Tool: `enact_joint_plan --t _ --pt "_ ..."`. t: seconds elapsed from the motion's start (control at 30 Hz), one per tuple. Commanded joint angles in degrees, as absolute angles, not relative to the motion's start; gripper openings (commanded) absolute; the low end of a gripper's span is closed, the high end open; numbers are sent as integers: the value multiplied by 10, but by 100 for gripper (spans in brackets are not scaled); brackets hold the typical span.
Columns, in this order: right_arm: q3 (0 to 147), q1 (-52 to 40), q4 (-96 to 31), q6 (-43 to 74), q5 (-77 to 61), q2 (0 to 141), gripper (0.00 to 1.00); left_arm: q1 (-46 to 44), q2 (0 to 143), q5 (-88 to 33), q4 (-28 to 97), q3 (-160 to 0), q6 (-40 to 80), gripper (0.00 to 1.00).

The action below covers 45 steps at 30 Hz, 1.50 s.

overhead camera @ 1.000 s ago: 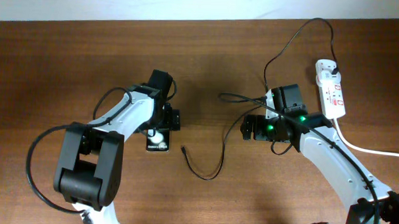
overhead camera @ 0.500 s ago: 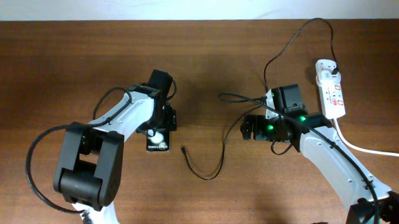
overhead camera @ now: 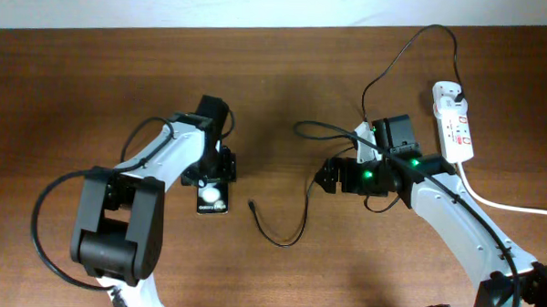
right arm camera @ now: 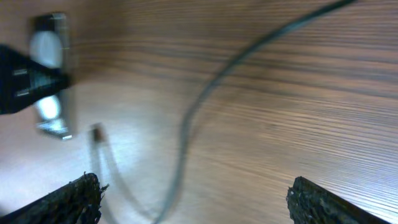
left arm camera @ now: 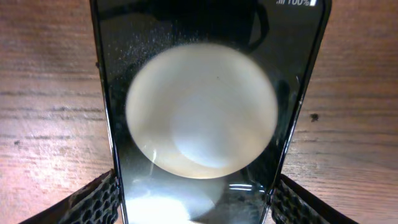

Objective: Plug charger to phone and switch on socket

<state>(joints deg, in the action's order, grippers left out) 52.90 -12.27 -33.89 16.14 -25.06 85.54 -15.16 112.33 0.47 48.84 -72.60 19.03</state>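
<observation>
Overhead, the phone is seen clamped on the bench by the left tool, the charger lying loose beside it; at the left wrist, its edges are pinched; at the right wrist, the right tool is held apart above the charger.

White left arm and right arm, black joints, looping black cable, green wrist lights, ribbed black left gripper

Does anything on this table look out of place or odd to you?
Nothing is spilled or broken. The one loose end is the charger: its small plug lies on the table, apart from the phone, not yet plugged in.
</observation>
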Motion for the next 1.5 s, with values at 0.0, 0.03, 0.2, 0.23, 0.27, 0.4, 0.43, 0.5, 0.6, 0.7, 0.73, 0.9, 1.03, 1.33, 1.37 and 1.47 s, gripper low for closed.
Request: enact_joint_plan --t 0.0,0.03,0.2,0.23,0.27,0.4,0.43,0.5,0.6,0.7,0.73,0.9,1.03,1.33,1.37,1.47 --pt "526 -128 -331 162 -356 856 99 -122 1129 -122 489 -772 140 63" --pt "526 -128 -332 162 -361 856 99 -114 1129 -150 489 -779 140 64" --pt "499 -156 -290 202 -362 857 99 -84 1129 -287 481 -785 88 64" --pt "485 -171 -258 225 -362 858 99 -83 1129 -288 481 -785 86 64" --pt "470 -189 -217 250 -362 860 100 -83 1129 -288 482 -785 80 65" --pt "449 -246 -100 287 -352 894 82 -84 1129 -310 486 -785 70 65" --pt "449 -270 -50 317 -338 922 77 -84 1129 -327 488 -785 63 65" --pt "449 -289 0 347 -322 958 77 -84 1129 -329 489 -785 63 65" --pt "449 -314 110 370 -324 1021 76 -85 1129 -335 490 -785 63 65" --pt "449 -324 193 392 -323 1055 66 -85 1129 -335 490 -785 61 65" --pt "449 -324 210 399 -321 1055 64 -85 1129 -335 490 -785 61 65" --pt "449 -346 241 466 -259 1055 58 -85 1129 -335 490 -785 61 64" --pt "449 -368 245 466 -217 1055 55 -98 1129 -337 490 -785 61 65" --pt "449 -368 257 466 -204 1055 25 -116 1129 -337 488 -785 61 65" --pt "449 -368 257 466 -208 1055 20 -117 1129 -337 488 -785 61 65" --pt "449 -368 257 466 -228 1055 5 -120 1129 -337 488 -785 61 76"
